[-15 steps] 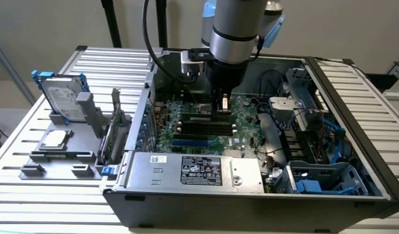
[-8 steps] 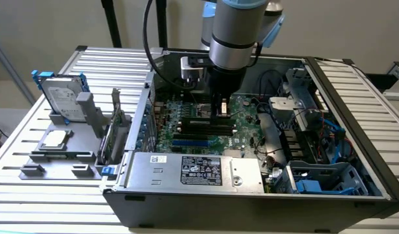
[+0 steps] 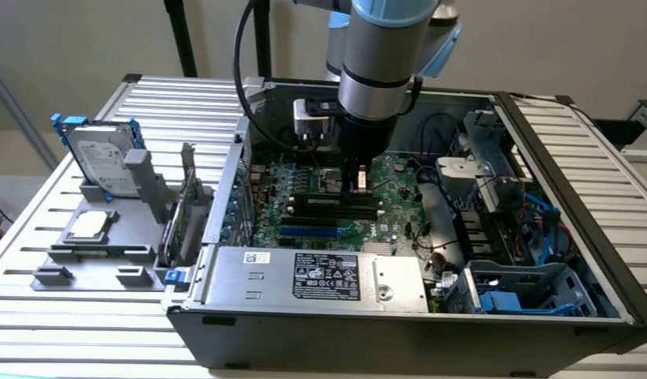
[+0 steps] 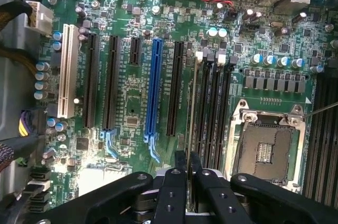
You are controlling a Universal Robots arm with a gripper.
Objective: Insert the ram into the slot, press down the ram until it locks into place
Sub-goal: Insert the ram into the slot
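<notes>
The gripper is clenched on the ram, pinching its upper edge so the stick hangs edge-down with its length running along the slot. That hold leaves the contact edge free to enter the socket and lets the arm push straight down. The ram lies over the outermost of the four parallel black sockets, on the side towards the blue slot and away from the CPU socket. I cannot tell whether it is seated or just above.

In the exterior view the gripper reaches straight down into the open computer case, over the middle of the motherboard. The power supply lies at the near edge.

The case rests on a ribbed metal table. On the exterior view's left a grey fixture holds a hard drive upright (presumably parked for other steps). A plain pale wall closes the far side.
</notes>
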